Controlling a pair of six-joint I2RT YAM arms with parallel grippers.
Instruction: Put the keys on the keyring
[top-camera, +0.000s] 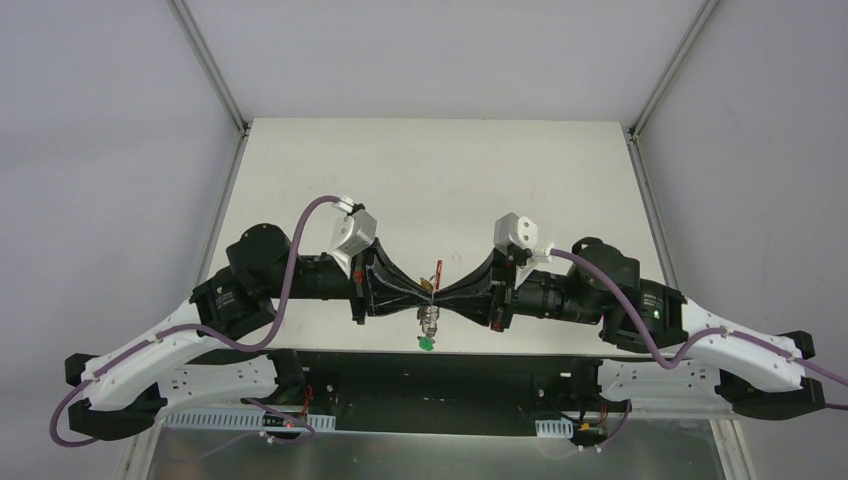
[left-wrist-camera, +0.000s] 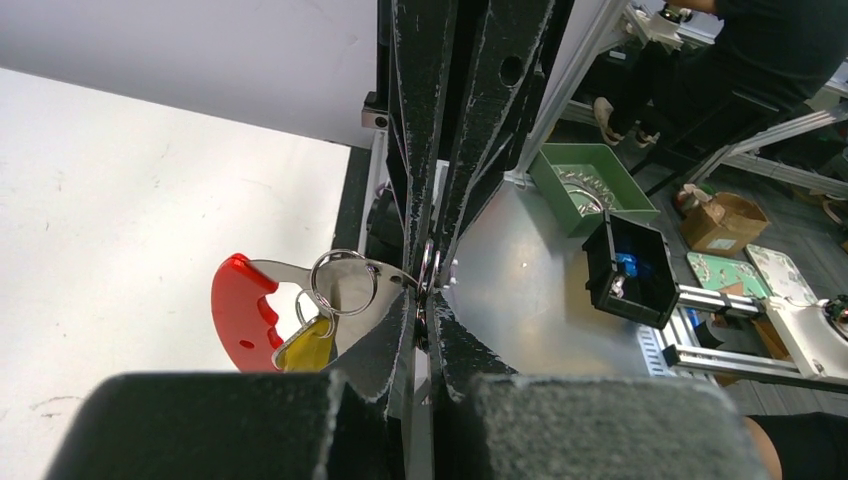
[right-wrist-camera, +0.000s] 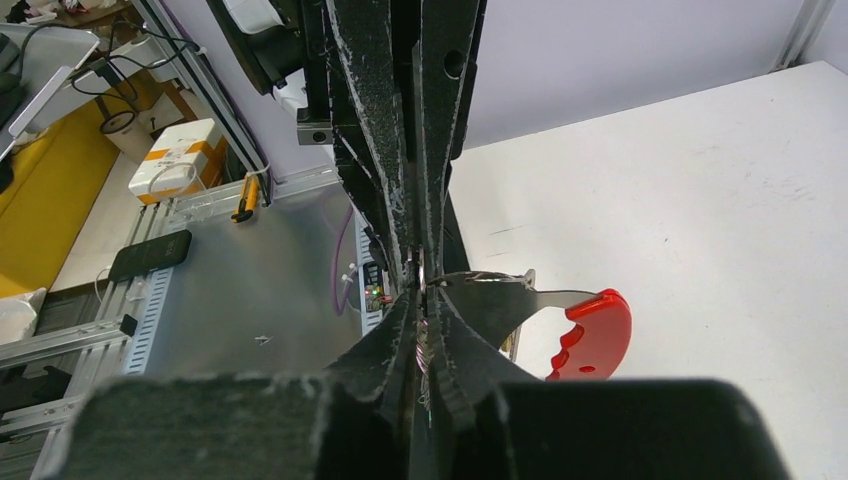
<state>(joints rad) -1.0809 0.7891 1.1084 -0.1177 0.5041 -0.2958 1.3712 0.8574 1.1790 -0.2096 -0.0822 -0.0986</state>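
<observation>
Red plastic of the keyring (left-wrist-camera: 240, 310) sticks out just beside the meeting tips of the left gripper (left-wrist-camera: 425, 300) and right gripper (right-wrist-camera: 420, 295), both pinched shut on its metal, seemingly passing it from the right gripper to the left.

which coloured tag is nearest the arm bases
The green tag, on the near side of the left gripper and right gripper; the red piece is on their far side.

bright, even light from overhead. the white table (top-camera: 430, 170) beyond the fingertips is nearly washed out, with faint shadows. in both wrist views the housing nearest the lens is a dark blur. the keyring (left-wrist-camera: 240, 315) beside the left gripper (left-wrist-camera: 428, 290) is sharp.
</observation>
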